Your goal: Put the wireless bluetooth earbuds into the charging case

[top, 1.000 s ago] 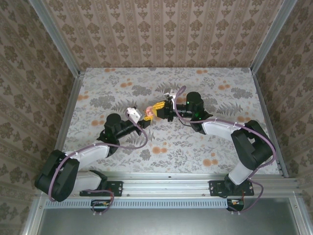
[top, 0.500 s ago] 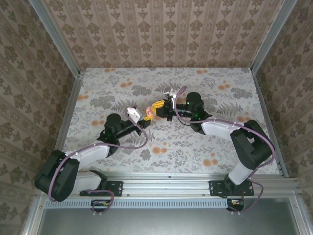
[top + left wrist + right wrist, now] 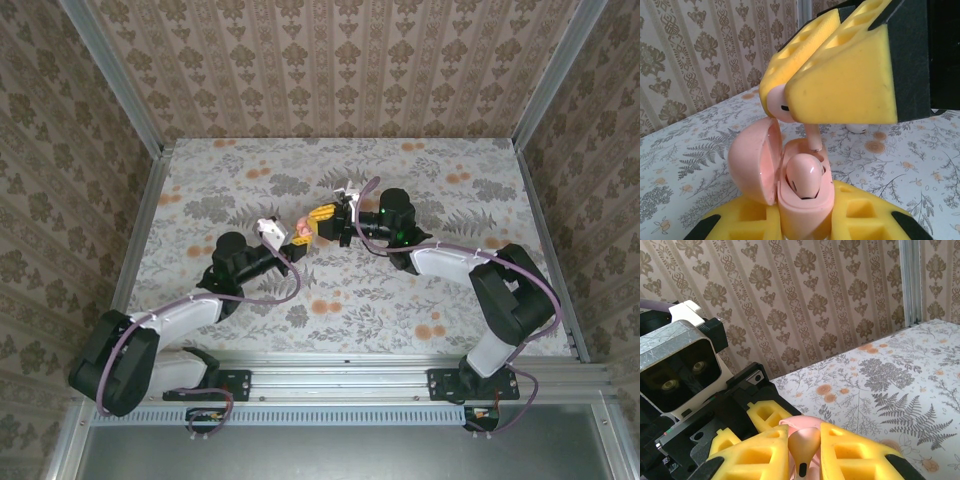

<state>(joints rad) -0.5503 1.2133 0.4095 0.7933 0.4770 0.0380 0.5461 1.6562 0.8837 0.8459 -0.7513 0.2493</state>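
Only the right gripper (image 3: 803, 452) has crept nearer, clamped on the second earbud (image 3: 776, 102) stem-down above the open charging case (image 3: 756, 165), which the left gripper (image 3: 802, 221) pinches upright so it can drop straight in.

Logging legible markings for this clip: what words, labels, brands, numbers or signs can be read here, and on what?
None can be read.
The charging case, the seated earbud and the held earbud are plain pink. The wrist camera housing shows no label. The wallpaper and the table cover carry only patterns.
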